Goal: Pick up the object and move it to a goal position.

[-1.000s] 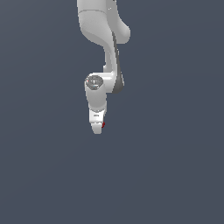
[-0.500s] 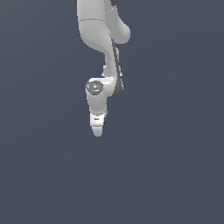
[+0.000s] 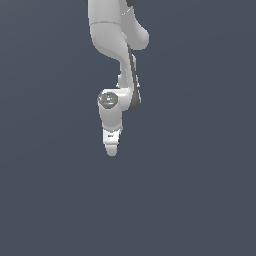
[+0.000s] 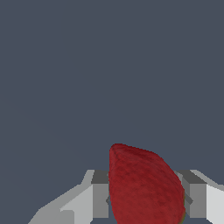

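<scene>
In the exterior view we see the white robot arm (image 3: 117, 55) reaching down from the top of the picture. Our gripper (image 3: 112, 148) hangs at its end and points down. All around it is a plain dark gray-blue ground (image 3: 200, 190) with no edge or corner that we can see. A tiny red spot, the strawberry (image 3: 118, 143), peeks out at the side of the claw near its tip.

In the wrist view the strawberry (image 4: 144, 186) looks big and red, with a thin bit of green at its lower edge. It sits between the two gray finger pads (image 4: 100, 194) of our gripper (image 4: 148, 197), one on each side. The pads press against it, so the claw is clamped on the strawberry.
</scene>
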`<state>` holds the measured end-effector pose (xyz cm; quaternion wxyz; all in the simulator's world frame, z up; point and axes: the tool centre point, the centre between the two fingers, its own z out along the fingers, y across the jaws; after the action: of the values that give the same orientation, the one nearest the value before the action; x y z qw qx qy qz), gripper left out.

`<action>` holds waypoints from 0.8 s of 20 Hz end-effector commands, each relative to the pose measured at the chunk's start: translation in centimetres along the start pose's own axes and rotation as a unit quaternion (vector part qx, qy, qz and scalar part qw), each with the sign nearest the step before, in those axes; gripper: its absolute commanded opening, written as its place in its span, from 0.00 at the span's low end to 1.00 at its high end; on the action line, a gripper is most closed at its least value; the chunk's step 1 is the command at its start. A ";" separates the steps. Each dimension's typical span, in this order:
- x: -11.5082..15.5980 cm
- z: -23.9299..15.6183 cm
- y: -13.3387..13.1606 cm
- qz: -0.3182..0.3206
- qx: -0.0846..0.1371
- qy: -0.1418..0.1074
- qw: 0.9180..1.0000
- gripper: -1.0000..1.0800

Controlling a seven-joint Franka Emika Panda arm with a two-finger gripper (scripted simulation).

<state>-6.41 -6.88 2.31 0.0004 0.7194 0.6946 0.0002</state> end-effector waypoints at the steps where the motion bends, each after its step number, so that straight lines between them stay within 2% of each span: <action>1: -0.1 0.0 0.0 0.000 0.000 0.000 1.000 0.00; 8: -2.8 -0.3 0.0 0.000 0.000 0.000 1.000 0.00; 16: -9.8 -1.0 0.0 0.000 0.000 0.000 1.000 0.00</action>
<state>-6.69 -15.13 3.10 0.0000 0.7194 0.6946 0.0001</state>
